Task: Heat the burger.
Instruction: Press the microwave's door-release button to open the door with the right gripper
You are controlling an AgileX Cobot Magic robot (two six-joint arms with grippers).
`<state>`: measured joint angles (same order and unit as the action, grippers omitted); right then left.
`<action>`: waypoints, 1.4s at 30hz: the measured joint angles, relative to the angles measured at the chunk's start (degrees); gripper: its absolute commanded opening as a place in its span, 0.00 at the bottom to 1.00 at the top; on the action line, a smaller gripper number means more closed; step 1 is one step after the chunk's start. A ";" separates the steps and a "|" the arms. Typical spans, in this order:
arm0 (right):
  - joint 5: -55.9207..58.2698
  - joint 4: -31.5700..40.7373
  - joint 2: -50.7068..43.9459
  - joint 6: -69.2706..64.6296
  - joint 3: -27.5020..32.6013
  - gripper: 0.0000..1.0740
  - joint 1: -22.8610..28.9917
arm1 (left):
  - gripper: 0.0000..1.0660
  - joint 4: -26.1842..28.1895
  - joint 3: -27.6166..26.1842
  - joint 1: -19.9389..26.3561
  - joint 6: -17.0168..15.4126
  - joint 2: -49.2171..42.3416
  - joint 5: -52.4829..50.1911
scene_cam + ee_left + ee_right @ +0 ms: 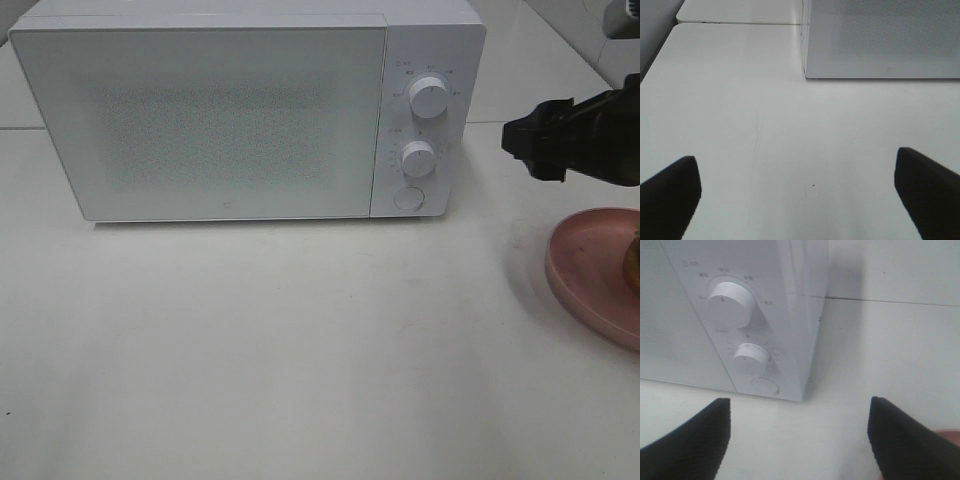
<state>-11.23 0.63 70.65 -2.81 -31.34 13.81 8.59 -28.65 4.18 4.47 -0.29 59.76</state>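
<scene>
The left end effector (796, 160) is seen only in its own wrist view. Its two dark fingers (670, 195) are spread wide, with nothing between them, over a bare stretch of the white surface (300, 350). A lower front corner of the microwave's door is seen beyond the fingers, well apart from them.

The white microwave (200, 120) is set at the back of the surface, with its door (200, 170) closed. On the control panel at the microwave's right side, a large knob (428, 98), a smaller knob (418, 158) and a round button (408, 198) are arranged from top to bottom.

To the right of the microwave, the right end effector (522, 142) is pointed toward the control panel but is kept apart from it. Its fingers (695, 440) are spread and nothing is held between them.

At the far right, a round pink plate (585, 270) is laid on the surface near the right end effector. The burger (634, 262) is placed on this plate. It is cut off by the frame edge, so only a brown sliver is seen.
</scene>
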 measured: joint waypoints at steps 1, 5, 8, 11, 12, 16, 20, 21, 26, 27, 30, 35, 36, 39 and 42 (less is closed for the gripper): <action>-2.12 0.57 1.43 0.69 0.00 0.69 1.95 | 0.95 0.00 0.00 0.00 0.00 0.00 0.00; -5.73 4.01 4.01 3.95 0.00 0.69 5.33 | 0.95 0.00 0.00 0.00 0.00 0.00 0.00; -8.19 6.02 5.21 6.36 0.29 0.69 6.93 | 0.95 0.00 0.00 0.00 0.00 0.00 0.00; -14.09 10.37 6.88 9.51 2.18 0.69 9.11 | 0.95 0.00 0.00 0.00 0.00 0.00 0.00; -18.74 13.64 7.91 11.46 4.18 0.69 10.83 | 0.95 0.00 0.00 0.00 0.00 0.00 0.00; -26.76 19.54 9.05 14.78 6.88 0.69 14.44 | 0.95 0.00 0.00 0.00 0.00 0.00 0.00; -38.04 30.77 11.57 20.11 9.68 0.69 20.68 | 0.95 0.00 0.00 0.00 0.00 0.00 0.00; -41.60 34.72 12.95 21.49 9.85 0.69 22.92 | 0.95 0.00 0.00 0.00 0.00 0.00 0.00; -48.07 42.17 17.13 22.69 9.85 0.69 27.85 | 0.95 0.11 0.00 0.00 0.00 0.00 0.00; -48.07 42.17 17.13 22.69 9.85 0.69 27.85 | 0.95 0.11 0.00 0.00 0.00 0.00 0.00; -51.57 44.98 19.94 22.75 9.85 0.69 30.48 | 0.95 0.11 0.00 0.00 0.00 0.00 0.00; -55.69 48.13 24.24 22.75 9.80 0.69 34.09 | 0.95 0.11 0.00 0.00 0.00 0.00 0.00; -56.38 48.59 25.10 22.75 9.80 0.69 34.66 | 0.95 0.11 0.00 0.00 0.00 0.00 0.00; -57.52 49.33 27.27 22.35 9.74 0.69 35.98 | 0.95 0.11 0.00 0.00 0.00 0.00 0.00; -57.58 49.45 29.79 20.28 9.85 0.69 36.27 | 0.95 0.11 0.00 0.00 0.00 0.00 0.00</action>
<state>-68.81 50.08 100.44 17.48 -21.49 50.08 8.71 -28.65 4.18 4.47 -0.29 59.76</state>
